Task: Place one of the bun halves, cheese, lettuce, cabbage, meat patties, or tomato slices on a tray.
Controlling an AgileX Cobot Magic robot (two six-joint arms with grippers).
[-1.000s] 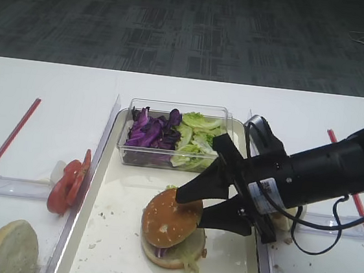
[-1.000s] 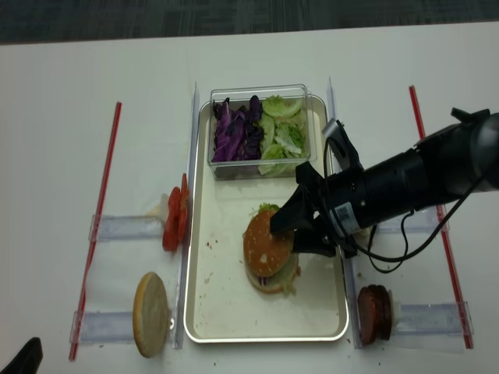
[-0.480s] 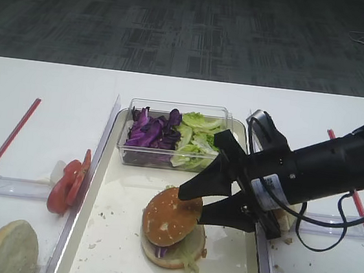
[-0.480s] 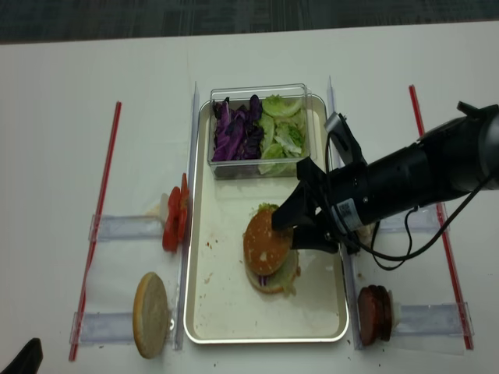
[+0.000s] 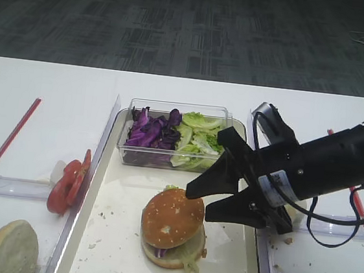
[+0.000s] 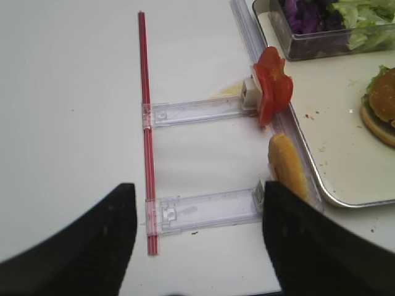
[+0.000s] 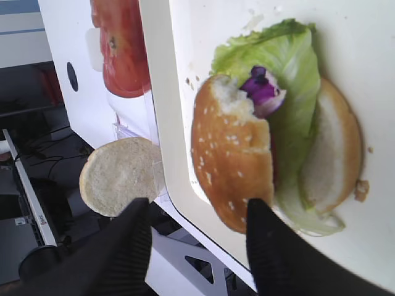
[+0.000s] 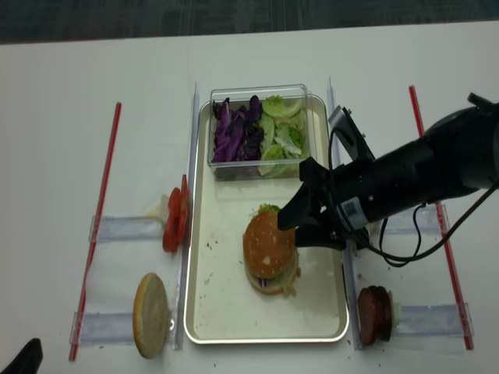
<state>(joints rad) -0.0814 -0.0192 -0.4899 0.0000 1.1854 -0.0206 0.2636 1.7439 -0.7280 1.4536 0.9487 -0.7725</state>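
Your inventory, with every place taken from the tray (image 8: 204, 312).

- Tray: long, silver-rimmed, cream liner speckled with crumbs, at the middle of the white table (image 8: 62, 117).
- Sesame bun top (image 8: 268, 245): on the tray's nearer half, capping a stack with lettuce (image 7: 290, 74) and a scrap of purple cabbage (image 7: 262, 86) showing under it and a pale bun bottom (image 7: 333, 160) beneath. In your right wrist view the top sits skewed, off to one side of the bottom.
- Clear plastic box (image 8: 257, 131): at the tray's far end, purple cabbage in its left part, green lettuce in its right.
- Tomato slices (image 8: 173, 222): just off the tray's left rim, standing on edge in a clear holder (image 8: 125, 227).
- Pale seedless bun half (image 8: 150, 313): off the tray's left rim, nearer the front corner, also on edge.
- Meat patty (image 8: 374, 313): just off the tray's right rim, near the front corner.
- Red strips (image 8: 99, 218): one well left of the tray, one well right.
- Right gripper (image 8: 287, 231): reaching in over the tray's right rim, its jaws parted and gripping nothing, tips just beside the bun top's right edge, apart from it.
- Left gripper (image 6: 197, 240): well left of the tray above bare table; you see two dark fingers spread wide with nothing between them.
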